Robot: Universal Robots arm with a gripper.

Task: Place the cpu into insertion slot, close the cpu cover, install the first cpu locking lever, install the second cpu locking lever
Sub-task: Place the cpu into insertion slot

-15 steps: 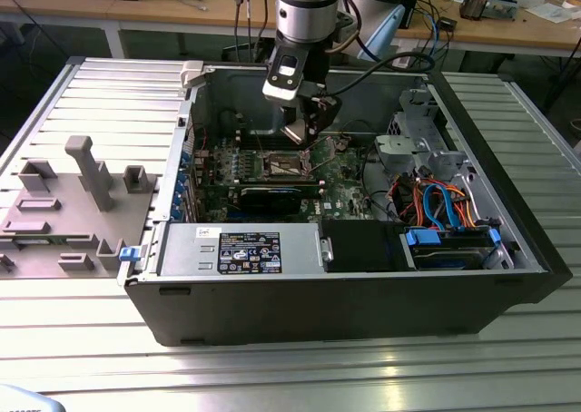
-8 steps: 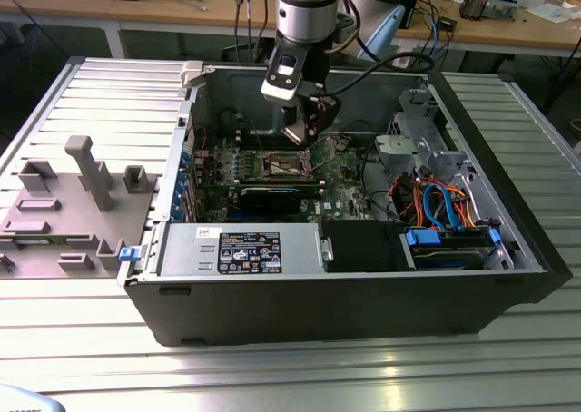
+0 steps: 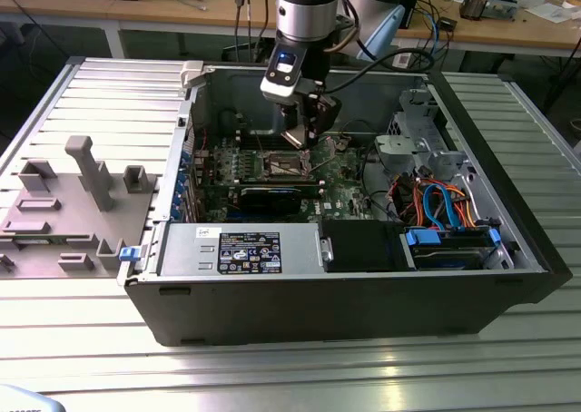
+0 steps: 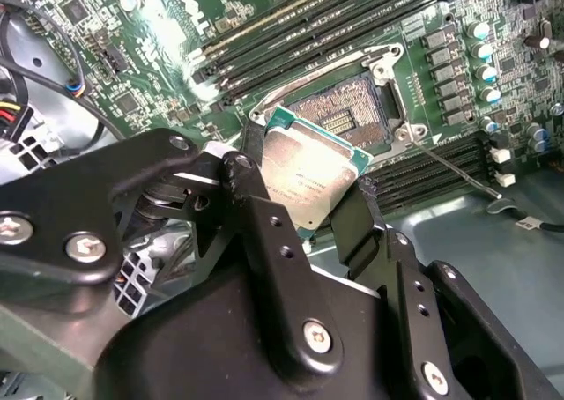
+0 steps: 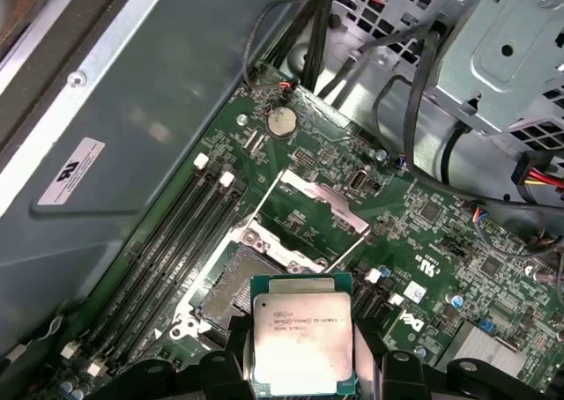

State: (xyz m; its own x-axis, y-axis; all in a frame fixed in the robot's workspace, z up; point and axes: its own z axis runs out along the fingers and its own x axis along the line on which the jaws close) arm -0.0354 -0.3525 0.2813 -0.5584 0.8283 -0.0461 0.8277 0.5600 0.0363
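My gripper (image 3: 303,132) hangs inside the open computer case, shut on the cpu (image 4: 308,175), a square chip with a silver top. Both black fingers (image 4: 256,211) press on the chip's opposite edges. In both wrist views the cpu (image 5: 302,343) is tilted a little above the green motherboard, beside and partly over the insertion slot (image 5: 231,281). The slot (image 4: 342,116) has a dark centre and a silvery rim, and nothing sits in it. The cpu cover (image 5: 322,203) stands swung open beyond the slot. A thin wire locking lever (image 4: 451,167) stands raised next to the socket.
Long memory slots (image 4: 308,30) flank the socket. In the exterior view a black graphics card (image 3: 272,197), a power supply (image 3: 241,249), a drive cage (image 3: 413,131) and coloured cables (image 3: 436,203) fill the case. A grey fixture (image 3: 82,194) lies outside, on the exterior view's left.
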